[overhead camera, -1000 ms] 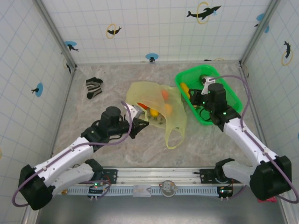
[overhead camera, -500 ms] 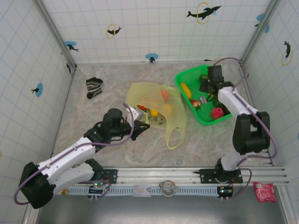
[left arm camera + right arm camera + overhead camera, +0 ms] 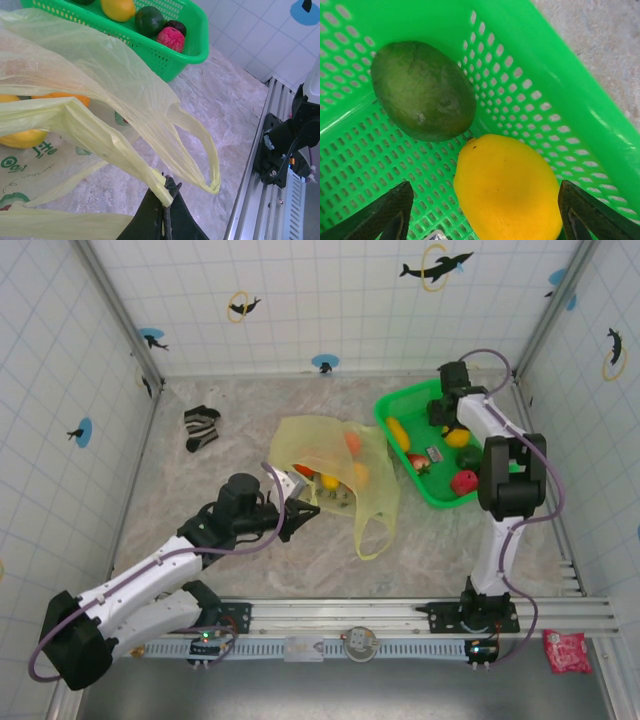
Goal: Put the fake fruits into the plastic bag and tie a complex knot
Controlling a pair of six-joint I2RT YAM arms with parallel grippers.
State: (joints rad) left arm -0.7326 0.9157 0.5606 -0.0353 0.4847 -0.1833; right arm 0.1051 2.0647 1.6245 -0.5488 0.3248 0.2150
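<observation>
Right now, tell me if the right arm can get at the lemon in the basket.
Probably yes. The right end effector hangs open over the lemon, straddling it, with nothing between them. The green fruit lies close beside the lemon but off to one side, so it should not block a grasp.

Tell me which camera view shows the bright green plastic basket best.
Top external view: nearly the whole bright green plastic basket shows there. Left wrist view shows one corner; right wrist view, a close patch of its perforated inside.

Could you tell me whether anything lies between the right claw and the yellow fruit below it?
Nothing visible does: the right claw hangs open over the yellow fruit in the basket, the green fruit beside it.
</observation>
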